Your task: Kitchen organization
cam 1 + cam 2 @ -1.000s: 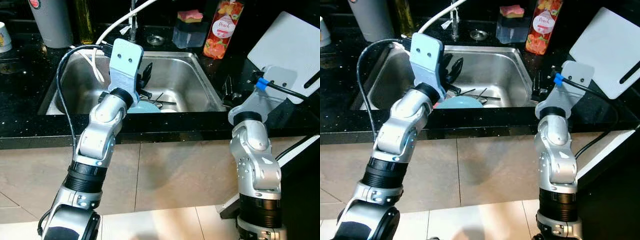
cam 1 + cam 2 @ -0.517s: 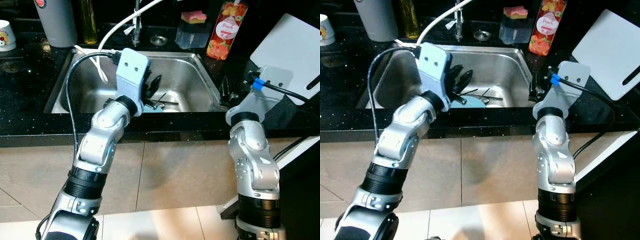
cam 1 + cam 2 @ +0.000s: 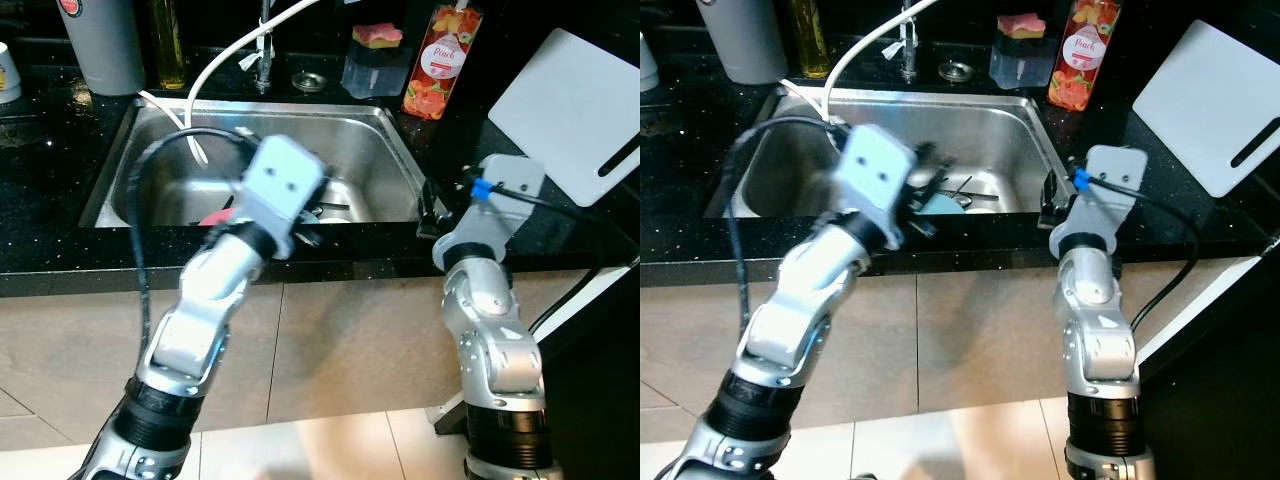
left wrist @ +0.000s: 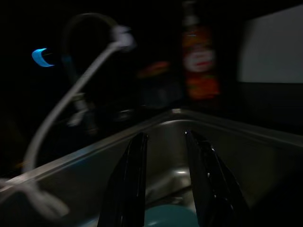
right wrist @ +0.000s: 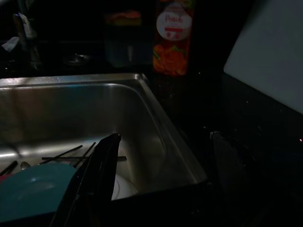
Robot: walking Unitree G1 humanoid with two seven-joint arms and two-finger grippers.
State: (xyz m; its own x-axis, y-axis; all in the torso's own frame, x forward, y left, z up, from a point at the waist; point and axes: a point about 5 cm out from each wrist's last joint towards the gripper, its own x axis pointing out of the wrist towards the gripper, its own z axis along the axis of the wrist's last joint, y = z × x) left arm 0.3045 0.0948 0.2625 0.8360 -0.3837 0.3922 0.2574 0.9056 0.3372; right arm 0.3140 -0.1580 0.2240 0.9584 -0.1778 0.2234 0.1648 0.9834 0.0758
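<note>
The steel sink (image 3: 375,150) holds a teal plate (image 3: 941,203), thin dark chopsticks (image 5: 71,153), a white dish (image 5: 124,187) and something pink-red (image 3: 214,216). My left gripper (image 3: 927,192) is blurred with motion over the sink's near edge, high above the teal plate. In the left wrist view its fingers (image 4: 135,179) stand apart with nothing between them, so my left gripper (image 4: 165,137) is open. My right gripper (image 3: 430,205) hovers at the sink's near right corner. It is wide open and empty, with one finger (image 5: 102,175) over the basin.
Behind the sink stand a peach bottle (image 3: 432,60), a sponge on a clear holder (image 3: 372,52), a faucet with a white hose (image 3: 225,55), a grey canister (image 3: 100,40) and an oil bottle (image 3: 167,40). A white cutting board (image 3: 570,100) lies on the black counter (image 3: 60,240), right.
My left arm has moved a little to the right, still above the basin near its near edge. The right gripper has shifted left toward the sink corner. The camera moved slightly.
</note>
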